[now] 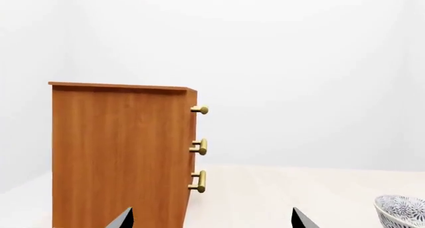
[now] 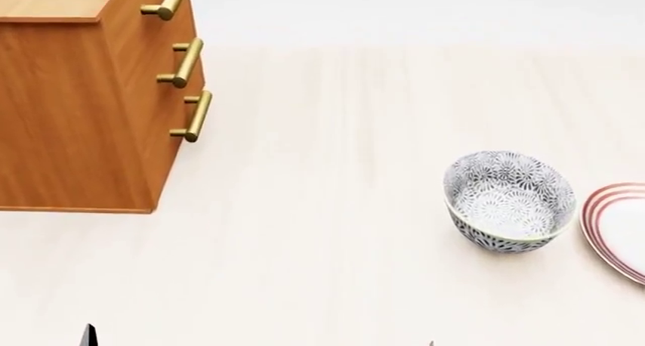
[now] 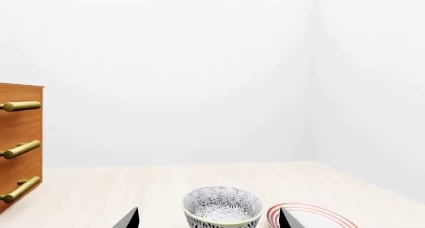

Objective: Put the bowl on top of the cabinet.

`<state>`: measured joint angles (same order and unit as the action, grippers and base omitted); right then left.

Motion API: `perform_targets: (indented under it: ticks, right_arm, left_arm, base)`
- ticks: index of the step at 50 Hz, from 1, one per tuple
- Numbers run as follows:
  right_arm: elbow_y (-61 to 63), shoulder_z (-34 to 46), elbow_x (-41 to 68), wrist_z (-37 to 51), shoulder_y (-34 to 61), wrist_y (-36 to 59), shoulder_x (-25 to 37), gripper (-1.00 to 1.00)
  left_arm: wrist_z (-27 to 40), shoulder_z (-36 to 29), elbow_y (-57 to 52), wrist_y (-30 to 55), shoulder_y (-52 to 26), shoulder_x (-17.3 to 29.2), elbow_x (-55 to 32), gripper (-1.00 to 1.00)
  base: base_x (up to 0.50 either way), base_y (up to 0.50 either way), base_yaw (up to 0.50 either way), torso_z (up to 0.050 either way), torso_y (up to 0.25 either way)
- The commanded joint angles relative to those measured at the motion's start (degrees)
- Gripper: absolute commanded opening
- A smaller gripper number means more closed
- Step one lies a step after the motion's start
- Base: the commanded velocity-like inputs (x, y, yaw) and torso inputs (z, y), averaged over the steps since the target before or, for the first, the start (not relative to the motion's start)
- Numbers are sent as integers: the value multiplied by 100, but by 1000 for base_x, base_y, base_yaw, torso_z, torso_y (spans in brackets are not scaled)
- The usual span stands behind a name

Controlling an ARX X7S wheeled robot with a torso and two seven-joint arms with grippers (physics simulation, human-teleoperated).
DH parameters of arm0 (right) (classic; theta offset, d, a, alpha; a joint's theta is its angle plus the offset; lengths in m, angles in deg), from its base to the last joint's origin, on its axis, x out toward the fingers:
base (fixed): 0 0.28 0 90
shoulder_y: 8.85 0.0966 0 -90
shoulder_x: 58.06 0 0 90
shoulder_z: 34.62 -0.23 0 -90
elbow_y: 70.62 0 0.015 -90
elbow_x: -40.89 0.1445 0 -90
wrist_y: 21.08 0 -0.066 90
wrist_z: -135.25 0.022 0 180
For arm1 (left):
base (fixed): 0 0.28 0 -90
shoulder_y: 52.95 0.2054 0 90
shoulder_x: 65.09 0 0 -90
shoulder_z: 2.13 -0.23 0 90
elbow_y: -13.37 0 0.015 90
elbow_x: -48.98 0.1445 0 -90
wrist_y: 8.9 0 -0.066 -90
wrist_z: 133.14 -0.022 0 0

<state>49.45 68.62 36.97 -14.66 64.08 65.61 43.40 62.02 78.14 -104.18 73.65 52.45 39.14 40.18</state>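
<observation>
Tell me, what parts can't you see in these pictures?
- Plate: head view's right edge cuts it off.
- Bowl: left wrist view's corner shows only a piece.
- Cabinet: head view's top and left edges crop it.
- Left claw and right claw: only fingertips show; bodies lie below the edges.

A: What colouring is shown on the bowl (image 2: 510, 201)?
B: A white ground is covered inside and out by a dense dark grey-blue floral pattern; a pale rim is seen.

A: How is the cabinet (image 2: 75, 108) coloured?
B: An orange-brown wood grain is displayed on its side and top, and its three bar handles (image 2: 183, 63) are rendered in brass-gold.

A: And the plate (image 2: 623, 229)?
B: A white surface is ringed by concentric red bands.

A: What of the remaining surfaces?
B: The table (image 2: 322, 172) is shown in pale cream wood with faint streaks; the walls (image 3: 199, 63) are white. Black fingertips (image 1: 123, 219) are seen in both wrist views.
</observation>
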Motion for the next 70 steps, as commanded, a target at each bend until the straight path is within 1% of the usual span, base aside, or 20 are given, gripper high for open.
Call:
perform_targets:
  ticks: [1, 70]
  right_arm:
    - [-13, 38, -6, 44, 13, 0, 45, 100]
    - [-13, 212, 42, 267, 92, 109, 225, 100]
  left_arm:
    - [51, -30, 23, 10, -24, 18, 18, 100]
    - [204, -154, 64, -38, -72, 182, -129, 100]
  base:
    - [230, 0, 0, 0, 0]
    - [230, 0, 0, 0, 0]
